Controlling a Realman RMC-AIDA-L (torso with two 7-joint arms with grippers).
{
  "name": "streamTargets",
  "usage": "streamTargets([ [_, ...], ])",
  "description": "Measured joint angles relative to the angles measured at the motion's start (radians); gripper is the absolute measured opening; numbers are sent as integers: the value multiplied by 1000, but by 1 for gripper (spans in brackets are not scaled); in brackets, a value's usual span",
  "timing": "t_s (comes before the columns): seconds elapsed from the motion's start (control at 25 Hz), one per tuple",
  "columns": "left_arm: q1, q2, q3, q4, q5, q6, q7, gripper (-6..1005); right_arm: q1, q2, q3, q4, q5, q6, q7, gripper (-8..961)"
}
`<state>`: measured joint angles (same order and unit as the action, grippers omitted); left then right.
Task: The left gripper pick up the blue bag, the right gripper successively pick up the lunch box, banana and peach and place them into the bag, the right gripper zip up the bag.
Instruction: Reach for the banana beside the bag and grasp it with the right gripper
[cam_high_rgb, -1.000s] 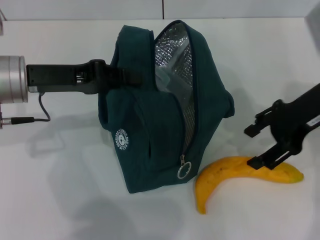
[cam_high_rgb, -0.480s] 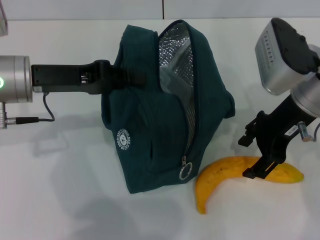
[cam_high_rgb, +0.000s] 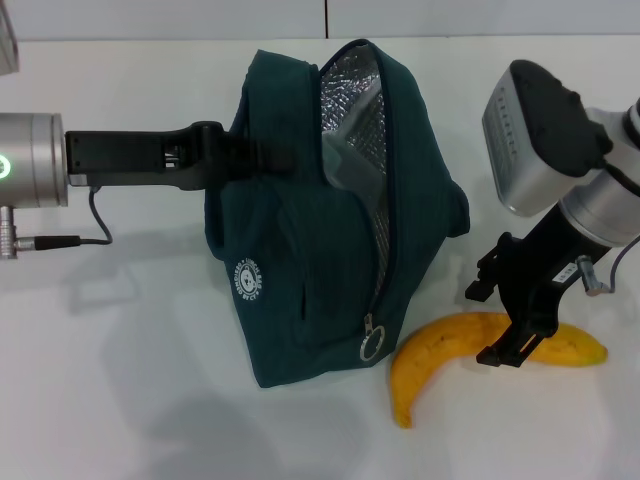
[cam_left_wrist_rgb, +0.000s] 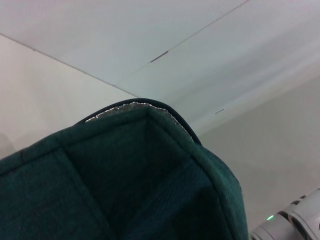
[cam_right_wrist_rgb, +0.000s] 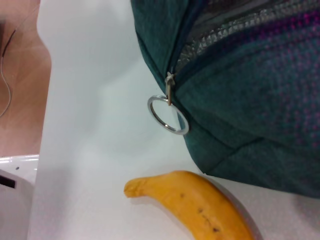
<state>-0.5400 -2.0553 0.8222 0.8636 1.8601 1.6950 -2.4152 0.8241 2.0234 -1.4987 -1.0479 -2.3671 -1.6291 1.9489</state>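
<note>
Now, step: banana (cam_high_rgb: 470, 350) pickup near the bench's (cam_high_rgb: 120, 400) front right corner.
Left pincer (cam_high_rgb: 262, 160): clamped on blue bag (cam_high_rgb: 320, 230), mouth unzipped.
Right pincer (cam_high_rgb: 512, 325): spread wide over the banana; centre the fingers across its thick middle before closing.

We see a plain white table (cam_high_rgb: 130, 400) filling almost the whole head view, matte and evenly lit, with soft grey shadows lying on it. Along the top edge of the frame runs a pale grey wall (cam_high_rgb: 200, 18), split by one thin dark vertical seam (cam_high_rgb: 326, 18).
</note>
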Motion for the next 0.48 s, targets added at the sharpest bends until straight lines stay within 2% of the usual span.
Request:
streamTargets([
  [0.36,0,0,0,0,-3,2,1,37,1,2,-20,9,-6,12,1,738],
  [0.48,0,0,0,0,-3,1,3,37,11,1,-27,30,-7,14,1,614],
])
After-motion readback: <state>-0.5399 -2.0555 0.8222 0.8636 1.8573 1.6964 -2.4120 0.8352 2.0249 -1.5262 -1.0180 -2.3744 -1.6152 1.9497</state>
